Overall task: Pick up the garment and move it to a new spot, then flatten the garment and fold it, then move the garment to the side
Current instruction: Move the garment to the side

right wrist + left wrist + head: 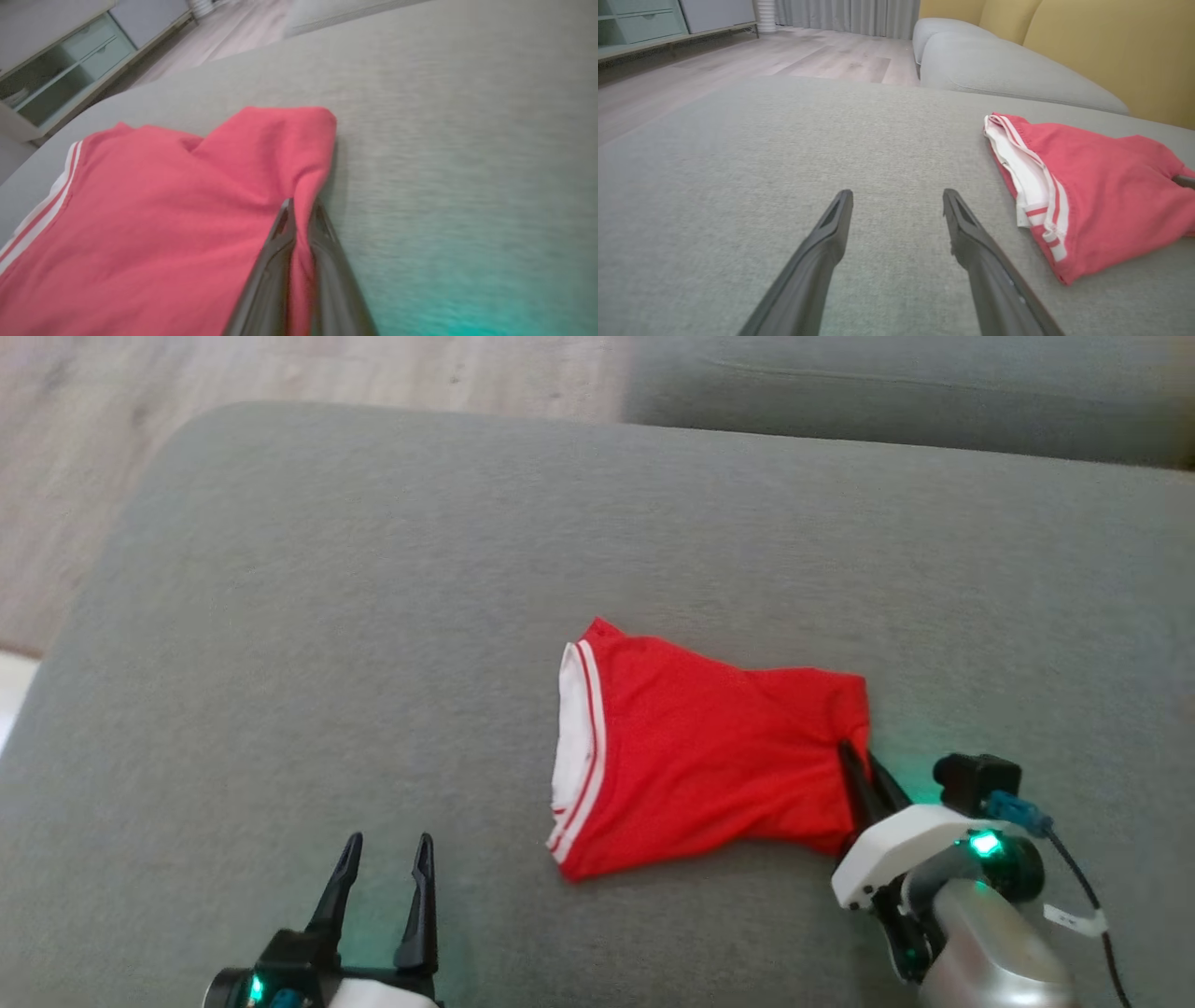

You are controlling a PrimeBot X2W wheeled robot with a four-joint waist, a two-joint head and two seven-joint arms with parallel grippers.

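The garment (pixel 700 747) is a pair of red shorts with a white striped waistband, lying a little rumpled on the grey cushion (pixel 373 616). My right gripper (pixel 861 758) is shut on the garment's right edge, pinching a fold of red cloth between its fingers (pixel 280 242). In the right wrist view the garment (pixel 163 210) spreads to the left of that pinch. My left gripper (pixel 385 859) stands open and empty at the lower left, well clear of the waistband. From the left wrist, the garment (pixel 1087 186) lies to the right of the open left gripper (pixel 896 200).
The cushion's rounded left edge drops to a wooden floor (pixel 140 392). Another grey cushion (pixel 887 392) adjoins at the back, with a yellow backrest (pixel 1111 46) behind it. A pale cabinet (pixel 70 60) stands across the floor. Bare cushion lies left of the garment.
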